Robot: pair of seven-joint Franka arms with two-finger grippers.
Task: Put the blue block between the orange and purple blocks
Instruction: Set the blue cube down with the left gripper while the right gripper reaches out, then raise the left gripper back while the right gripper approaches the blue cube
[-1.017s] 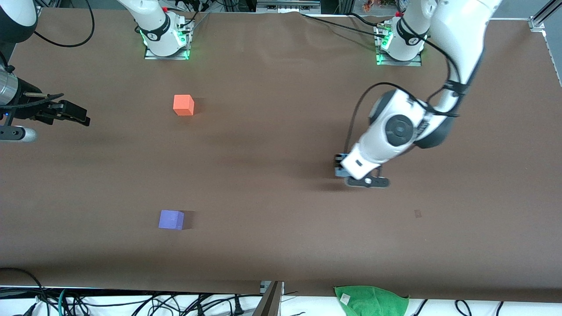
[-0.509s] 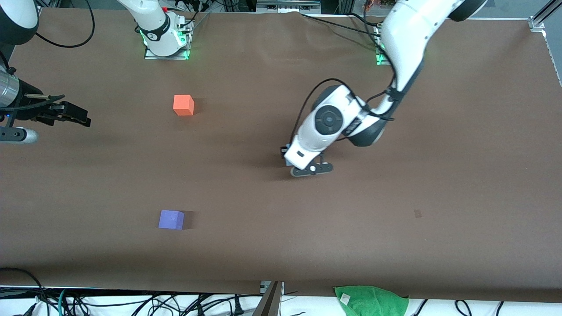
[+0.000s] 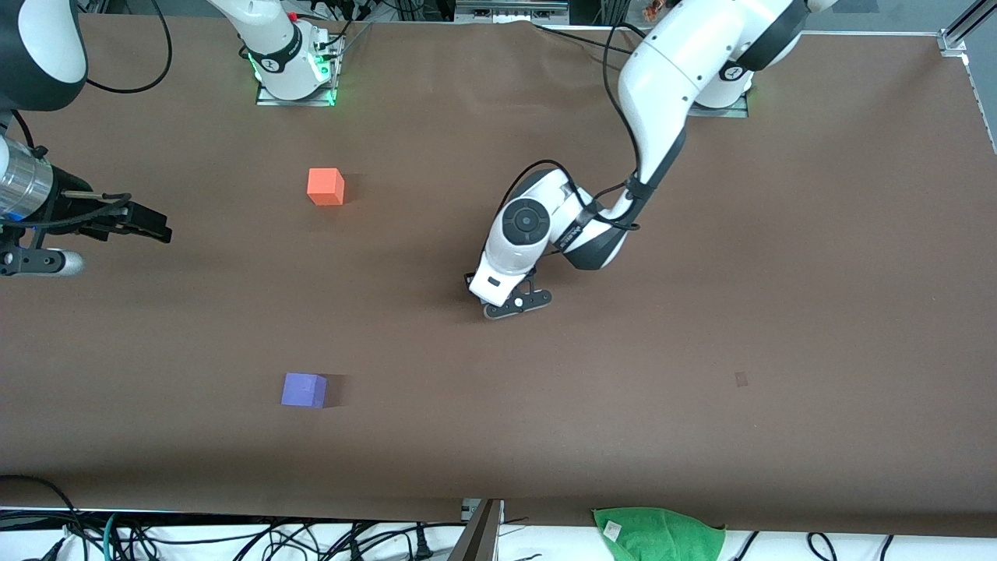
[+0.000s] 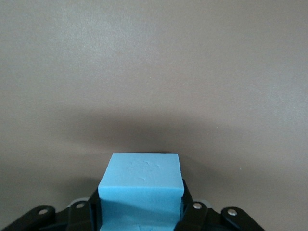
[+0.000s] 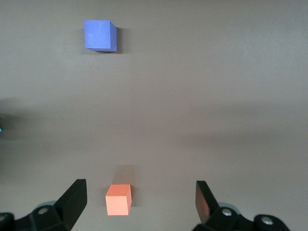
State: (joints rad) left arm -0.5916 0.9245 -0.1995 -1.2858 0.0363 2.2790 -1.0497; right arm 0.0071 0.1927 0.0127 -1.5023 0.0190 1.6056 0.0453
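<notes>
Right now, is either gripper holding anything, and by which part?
The left gripper holds the small sky-blue matte cube by two opposite side faces; the right gripper is open and empty.

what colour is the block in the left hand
Light sky blue block, clearest in the left wrist view.

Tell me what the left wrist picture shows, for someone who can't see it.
A light blue block is held tight between the black fingers of the left gripper, down at the bare brown table. Nothing else is in this view.

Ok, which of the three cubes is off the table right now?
None is clearly off it: the blue block, clamped in the left pincer, is down at the table top; the orange block and purple block sit on the table.
</notes>
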